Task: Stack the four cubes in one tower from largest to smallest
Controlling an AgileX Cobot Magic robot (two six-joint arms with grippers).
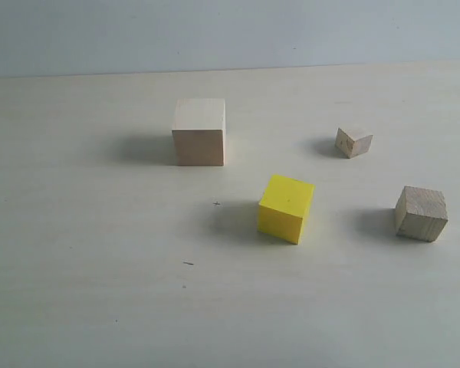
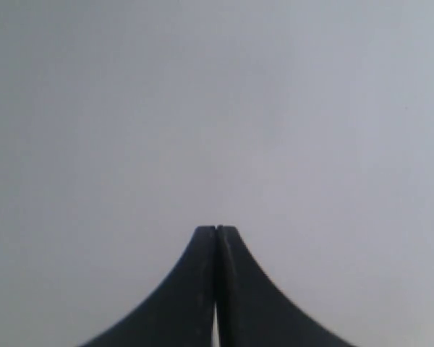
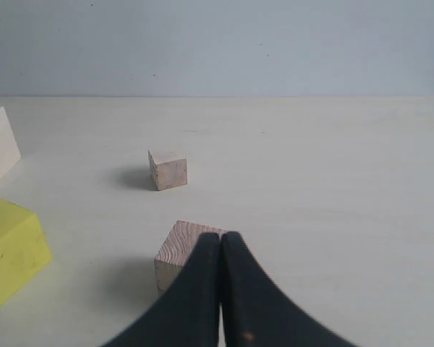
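Four cubes stand apart on the pale table. The large pale wooden cube [image 1: 198,131] is at the back left of centre. The bright yellow cube [image 1: 286,208] sits in the middle. The medium grainy wooden cube [image 1: 420,213] is at the right, and the small wooden cube [image 1: 353,142] is behind it. No arm shows in the exterior view. My right gripper [image 3: 220,236] is shut and empty, with the medium cube [image 3: 175,253] partly hidden behind its tips; the small cube [image 3: 168,169] and yellow cube [image 3: 11,248] show too. My left gripper [image 2: 215,228] is shut before a blank grey surface.
The table [image 1: 92,291] meets a plain grey wall [image 1: 230,31] at the back. A few tiny dark specks [image 1: 188,263] lie on the tabletop near the front left of the yellow cube.
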